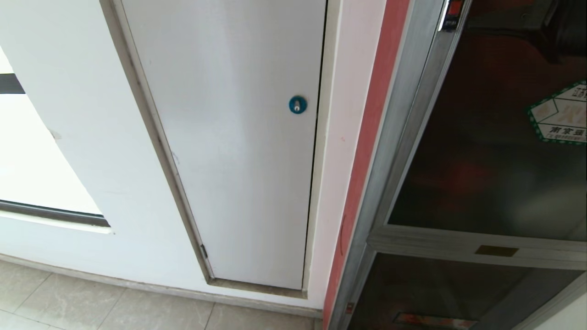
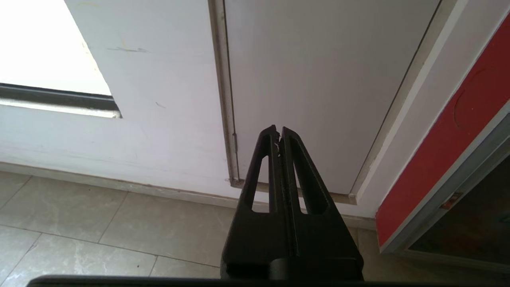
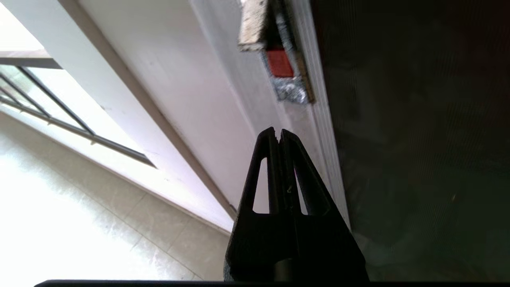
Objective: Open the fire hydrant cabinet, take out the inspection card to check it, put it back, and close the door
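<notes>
The fire hydrant cabinet stands at the right of the head view, its silver frame against a red strip. Its door of dark tinted glass lies flush in the frame and carries a green-bordered white sticker. A small red latch sits at the door's left edge. In the right wrist view my right gripper is shut and empty, pointing up along the silver frame a short way below the red latch. My left gripper is shut, parked low before the white panel. The inspection card is hidden.
A plain white panel with a blue round lock fills the wall left of the cabinet. A lower dark glass panel sits under the door. Grey floor tiles run along the wall; a bright window is at far left.
</notes>
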Motion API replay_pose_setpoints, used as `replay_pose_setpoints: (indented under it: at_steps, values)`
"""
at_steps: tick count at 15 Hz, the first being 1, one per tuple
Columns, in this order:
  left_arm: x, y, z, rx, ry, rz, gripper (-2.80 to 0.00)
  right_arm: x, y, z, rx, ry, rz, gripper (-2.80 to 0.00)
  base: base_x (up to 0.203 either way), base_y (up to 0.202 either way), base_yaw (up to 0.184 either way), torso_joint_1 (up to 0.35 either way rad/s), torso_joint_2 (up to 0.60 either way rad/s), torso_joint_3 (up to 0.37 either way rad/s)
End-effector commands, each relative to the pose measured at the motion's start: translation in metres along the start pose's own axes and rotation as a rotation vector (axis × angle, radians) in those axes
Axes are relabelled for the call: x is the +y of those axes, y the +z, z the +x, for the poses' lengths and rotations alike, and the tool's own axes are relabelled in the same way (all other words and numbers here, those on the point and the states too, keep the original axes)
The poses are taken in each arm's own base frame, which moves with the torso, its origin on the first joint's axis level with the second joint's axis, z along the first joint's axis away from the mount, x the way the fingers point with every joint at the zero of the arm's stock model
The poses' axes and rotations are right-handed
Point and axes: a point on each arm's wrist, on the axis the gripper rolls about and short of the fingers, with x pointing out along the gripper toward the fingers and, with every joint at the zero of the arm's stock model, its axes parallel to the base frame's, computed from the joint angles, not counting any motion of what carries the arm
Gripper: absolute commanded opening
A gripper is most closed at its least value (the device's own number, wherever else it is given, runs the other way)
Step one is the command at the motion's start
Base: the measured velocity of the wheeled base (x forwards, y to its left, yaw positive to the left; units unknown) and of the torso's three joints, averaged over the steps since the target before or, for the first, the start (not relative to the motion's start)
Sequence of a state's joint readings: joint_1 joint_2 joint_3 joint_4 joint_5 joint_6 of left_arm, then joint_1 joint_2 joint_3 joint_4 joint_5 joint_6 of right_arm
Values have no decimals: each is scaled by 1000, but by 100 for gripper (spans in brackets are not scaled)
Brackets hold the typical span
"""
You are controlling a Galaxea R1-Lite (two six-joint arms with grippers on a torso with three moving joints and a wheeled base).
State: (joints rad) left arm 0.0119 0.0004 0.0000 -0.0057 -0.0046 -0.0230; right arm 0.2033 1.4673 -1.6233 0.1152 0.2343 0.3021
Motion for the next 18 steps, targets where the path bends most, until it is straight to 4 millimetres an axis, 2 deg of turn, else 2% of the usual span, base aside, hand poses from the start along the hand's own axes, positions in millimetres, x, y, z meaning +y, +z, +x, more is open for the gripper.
replay_pose_setpoints:
  at_steps: [1, 7, 15, 18]
  values:
    - [0, 0, 0, 0, 0, -1, -280, 13, 4, -24, -28, 40, -5, -280, 0, 0, 0, 0, 0, 0]
    - [0, 0, 0, 0, 0, 0, -280, 22, 0, -48, -33, 73, -3, -280, 0, 0, 0, 0, 0, 0]
    - [0, 0, 0, 1, 1, -2, -280, 25, 5, -54, -93, 37, 21, -280, 0, 0, 0, 0, 0, 0]
    - [0, 0, 0, 0, 0, 0, -280, 38, 7, -49, -141, -37, 30, -280, 0, 0, 0, 0, 0, 0]
